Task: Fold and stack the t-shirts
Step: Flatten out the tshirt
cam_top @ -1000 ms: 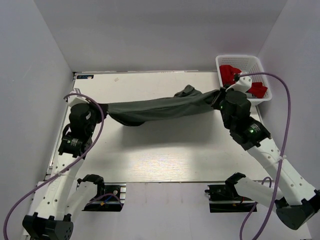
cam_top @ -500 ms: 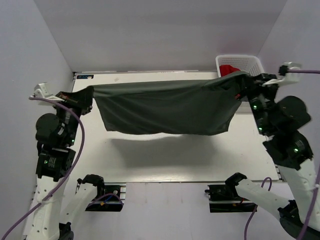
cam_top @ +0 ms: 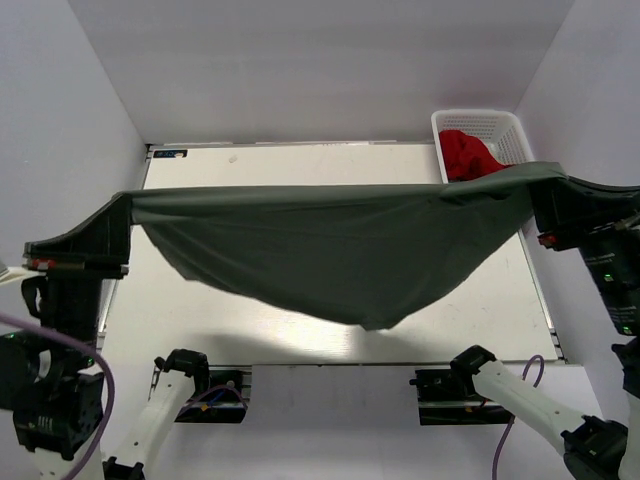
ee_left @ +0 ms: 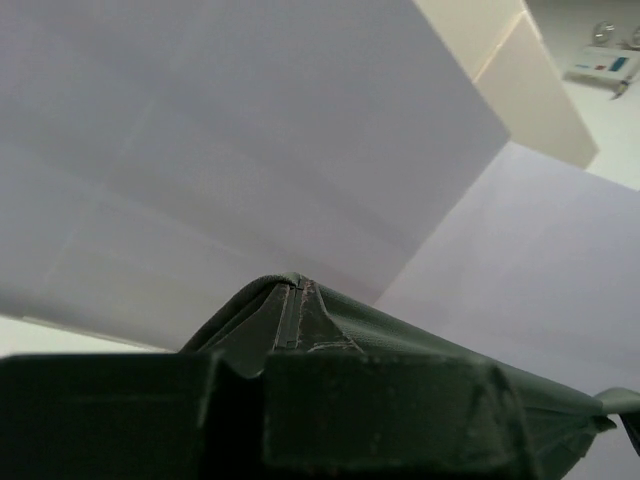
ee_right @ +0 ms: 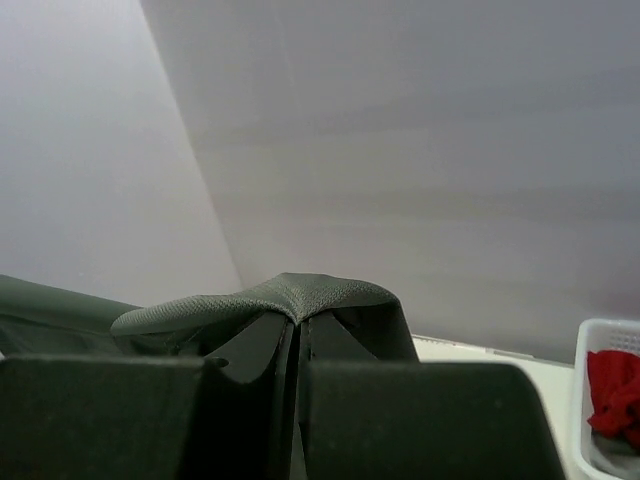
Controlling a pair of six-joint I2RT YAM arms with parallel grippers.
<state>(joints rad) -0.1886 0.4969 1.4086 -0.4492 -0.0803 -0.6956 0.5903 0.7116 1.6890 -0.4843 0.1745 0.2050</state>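
The dark olive-grey t-shirt [cam_top: 330, 250] hangs stretched wide in the air between my two grippers, high above the table, its lower part sagging toward the near edge. My left gripper [cam_top: 122, 207] is shut on its left corner, seen as cloth [ee_left: 400, 340] folded over the fingertips. My right gripper [cam_top: 545, 180] is shut on its right corner, cloth [ee_right: 300, 295] pinched between the closed fingers. The bright red t-shirt [cam_top: 465, 152] lies in the basket at the back right; it also shows in the right wrist view [ee_right: 612, 385].
The white lattice basket [cam_top: 505, 125] stands at the back right corner of the white table [cam_top: 300, 165]. Grey walls enclose the table on three sides. Two black mounts sit at the near edge.
Both grippers have risen and spread apart toward the camera. The shirt went from a bunched rope low over the table to a wide sheet held high.
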